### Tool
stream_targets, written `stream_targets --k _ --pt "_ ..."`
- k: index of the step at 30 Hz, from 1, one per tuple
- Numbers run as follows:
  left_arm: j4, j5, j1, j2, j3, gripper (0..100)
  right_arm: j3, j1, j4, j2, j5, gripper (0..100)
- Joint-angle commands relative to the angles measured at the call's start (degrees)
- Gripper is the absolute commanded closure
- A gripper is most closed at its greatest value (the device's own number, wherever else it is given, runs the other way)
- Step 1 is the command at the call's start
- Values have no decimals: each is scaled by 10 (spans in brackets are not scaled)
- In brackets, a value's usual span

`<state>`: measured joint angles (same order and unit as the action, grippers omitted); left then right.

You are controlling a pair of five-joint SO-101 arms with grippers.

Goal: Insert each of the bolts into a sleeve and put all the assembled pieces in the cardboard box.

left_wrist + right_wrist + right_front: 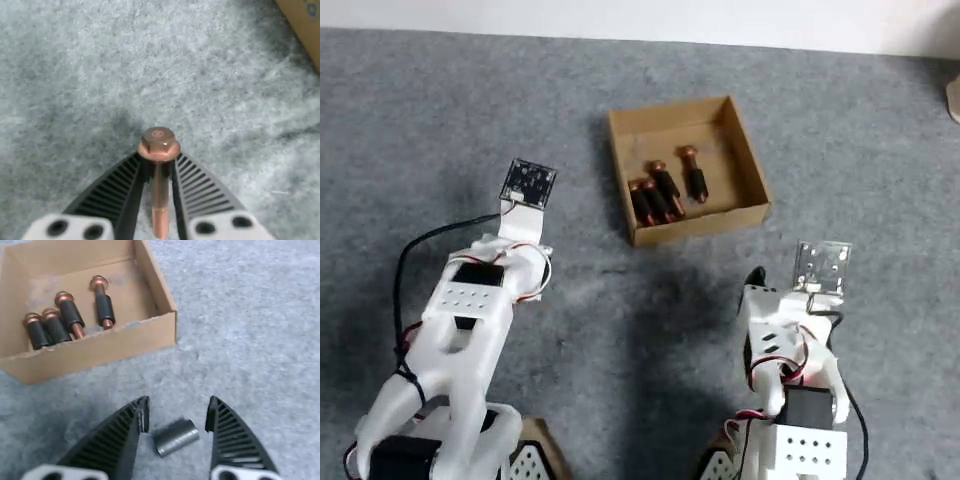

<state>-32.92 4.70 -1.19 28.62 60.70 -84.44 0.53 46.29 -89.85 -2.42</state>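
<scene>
My left gripper (159, 159) is shut on a copper bolt (158, 145), which stands with its hex head out past the fingertips, above bare carpet. My right gripper (178, 407) is open low over the carpet. A dark grey sleeve (176, 436) lies on its side between the jaws, touching neither. The cardboard box (748, 160) sits at the middle back of the table and holds several assembled pieces (665, 190), black sleeves on copper bolts. In the right wrist view the box (100, 347) is just beyond the sleeve. The left arm (470, 300) is left of the box, the right arm (785, 340) in front of it.
Grey carpet (440, 120) covers the table, with open room on every side of the box. A corner of the box (305, 20) shows at the edge of the left wrist view.
</scene>
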Motion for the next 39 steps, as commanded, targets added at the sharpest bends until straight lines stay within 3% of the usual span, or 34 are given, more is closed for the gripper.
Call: stream_targets --k 1,5,16,21,25,34,39 --pt "33 -5 -7 27 3 995 53 38 4 65 -25 821" --pt "40 -6 -7 27 7 995 110 59 2 199 6 821" --pt "40 -6 -7 27 7 995 326 55 1 484 302 820" --pt "40 -5 -7 26 7 995 355 55 2 573 323 820" --pt "40 -5 -7 26 7 995 358 54 5 646 400 820" --pt "40 -5 -7 26 7 995 359 53 2 741 433 820" --pt "40 -5 -6 26 7 995 360 11 -1 781 443 820"
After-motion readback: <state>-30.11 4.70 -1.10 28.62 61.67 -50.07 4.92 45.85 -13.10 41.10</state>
